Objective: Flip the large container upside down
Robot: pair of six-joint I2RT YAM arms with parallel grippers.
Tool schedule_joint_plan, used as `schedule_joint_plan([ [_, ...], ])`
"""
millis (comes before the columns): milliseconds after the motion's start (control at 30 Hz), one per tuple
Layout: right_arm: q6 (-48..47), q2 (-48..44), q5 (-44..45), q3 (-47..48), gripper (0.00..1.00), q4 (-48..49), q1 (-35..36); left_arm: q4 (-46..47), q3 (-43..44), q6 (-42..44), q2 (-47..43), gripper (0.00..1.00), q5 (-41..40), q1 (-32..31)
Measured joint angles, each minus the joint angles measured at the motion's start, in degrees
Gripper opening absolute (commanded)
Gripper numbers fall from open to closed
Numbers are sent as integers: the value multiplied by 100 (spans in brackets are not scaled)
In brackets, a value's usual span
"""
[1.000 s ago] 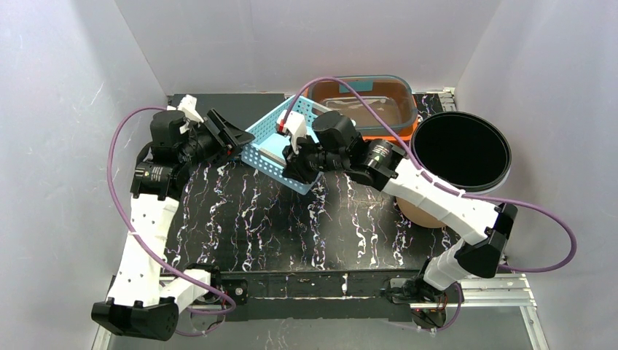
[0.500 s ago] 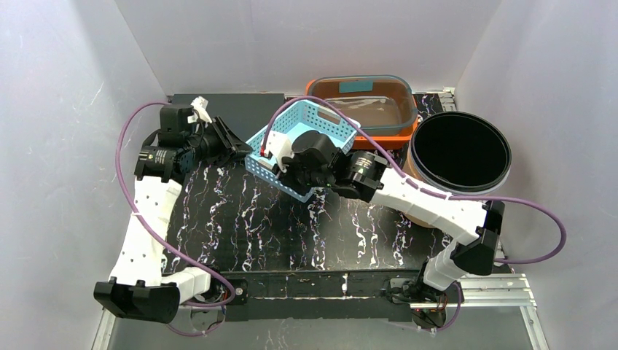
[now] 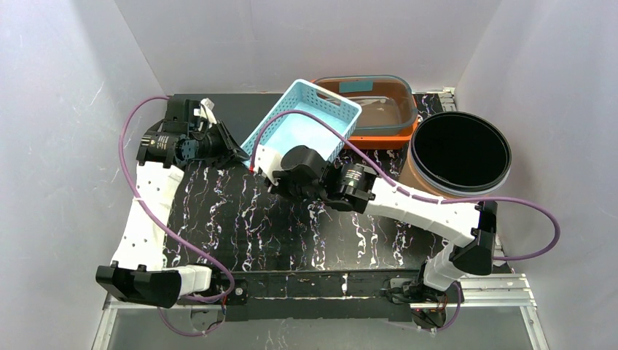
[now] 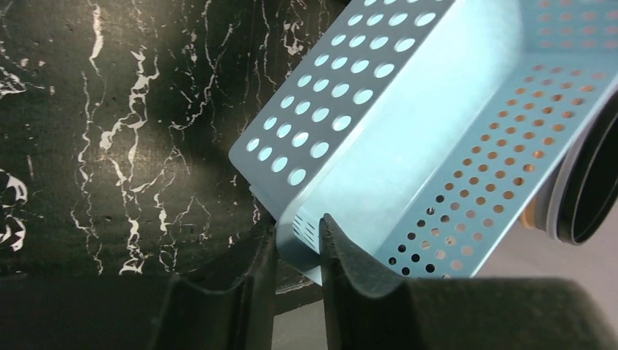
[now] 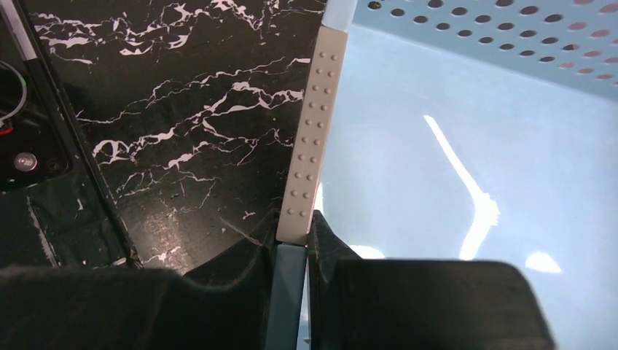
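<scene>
The large container (image 3: 310,124) is a light blue perforated basket, tilted on edge at the back middle of the table with its inside facing the top camera. My left gripper (image 3: 237,154) is shut on the basket's low left corner; the left wrist view shows the gripper (image 4: 297,235) pinching the basket's rim (image 4: 408,146) between both pads. My right gripper (image 3: 274,172) is shut on the near rim. In the right wrist view this gripper (image 5: 293,244) clamps the thin wall, with the basket's smooth floor (image 5: 452,146) to the right.
An orange-based box with a clear lid (image 3: 380,103) sits right behind the basket, partly under its raised far end. A big round black-rimmed tub (image 3: 460,149) stands at the right. White walls close in on three sides. Purple cables loop over both arms.
The left gripper has closed onto the basket's corner. The right arm has swung left and nearer, and the basket has tipped up steeply, its far rim now over the orange box.
</scene>
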Motion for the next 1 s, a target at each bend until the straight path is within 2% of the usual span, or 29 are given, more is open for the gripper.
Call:
schedule_joint_plan([
  [133,37,-2,66,-125,10,227,26,-87,79,-31,33,3,-109,9],
  [200,59,-2,76,-149,22,302,33,-120,133,-26,57,1,-133,11],
  [333,173,-2,90,-149,35,382,33,-164,269,-26,105,0,-157,9],
  [467,234,79,2,-98,42,560,96,-166,313,-37,103,0,-131,-37],
  [600,223,442,-39,256,42,654,162,-197,313,-55,103,0,-111,-76],
  [700,232,719,109,483,36,608,181,-234,313,-55,94,0,-131,-74],
  [833,310,981,297,647,34,466,103,-299,319,-138,68,0,-94,-70],
  [933,413,1121,391,680,26,490,94,-328,321,-184,24,0,-103,-70],
  [1000,527,1139,428,680,16,520,103,-332,321,-195,15,0,-107,-72],
])
